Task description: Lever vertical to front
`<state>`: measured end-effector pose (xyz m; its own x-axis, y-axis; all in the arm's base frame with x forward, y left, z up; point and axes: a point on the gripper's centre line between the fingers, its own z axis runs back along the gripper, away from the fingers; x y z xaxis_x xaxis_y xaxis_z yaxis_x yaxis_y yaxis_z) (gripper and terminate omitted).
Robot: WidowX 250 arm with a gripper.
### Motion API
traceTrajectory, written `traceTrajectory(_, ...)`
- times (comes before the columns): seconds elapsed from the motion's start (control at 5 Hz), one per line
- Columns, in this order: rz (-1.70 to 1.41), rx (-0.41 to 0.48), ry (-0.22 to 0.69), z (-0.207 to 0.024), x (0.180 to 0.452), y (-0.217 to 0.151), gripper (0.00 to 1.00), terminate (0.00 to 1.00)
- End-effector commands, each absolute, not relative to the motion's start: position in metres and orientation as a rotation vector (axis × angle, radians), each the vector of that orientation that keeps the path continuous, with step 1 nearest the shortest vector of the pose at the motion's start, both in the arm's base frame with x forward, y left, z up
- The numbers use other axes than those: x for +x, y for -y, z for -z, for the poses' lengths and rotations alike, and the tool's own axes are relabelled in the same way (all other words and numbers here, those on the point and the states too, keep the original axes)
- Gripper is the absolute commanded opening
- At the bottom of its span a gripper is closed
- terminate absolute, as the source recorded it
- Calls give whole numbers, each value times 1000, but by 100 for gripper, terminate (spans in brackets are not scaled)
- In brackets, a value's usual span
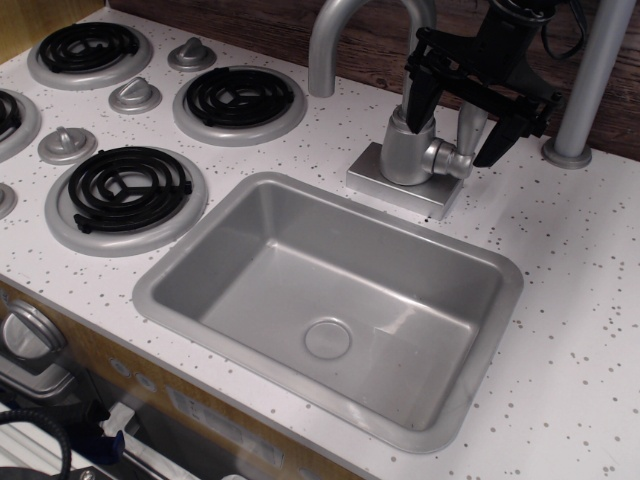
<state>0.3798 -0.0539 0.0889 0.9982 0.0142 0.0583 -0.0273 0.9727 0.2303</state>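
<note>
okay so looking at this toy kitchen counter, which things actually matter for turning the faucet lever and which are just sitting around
Matter for the job:
lever, upright between the claw's fingers
claw, straddling it

Just sitting around:
spout
faucet base
sink
stove burners
stove knobs
grey pole

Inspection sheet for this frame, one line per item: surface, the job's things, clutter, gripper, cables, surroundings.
Surface: white speckled countertop with a grey sink, basin empty.
Job's things: lever stands upright on the side stub of the faucet base.
Clutter: nothing seen.
Gripper: black gripper at the faucet, one finger on each side of the lever; contact cannot be told.
Cables: dark cable at the lower left edge.
Surroundings: arched spout, black coil burners, grey stove knobs, grey post, wood back wall.
</note>
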Motion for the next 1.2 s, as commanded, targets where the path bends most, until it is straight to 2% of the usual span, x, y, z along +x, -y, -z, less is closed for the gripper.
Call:
traceTrajectory(0.0, -21, 233, 56, -89, 380, 54, 100, 0)
traceTrajectory(0.6, 15, 250, 252, -125, 415, 50, 100, 0)
traceTrajectory(0.8, 24, 233, 302, -124, 426, 50, 100, 0)
traceTrajectory(1.0, 34, 206, 309, -118, 433, 50, 100, 0)
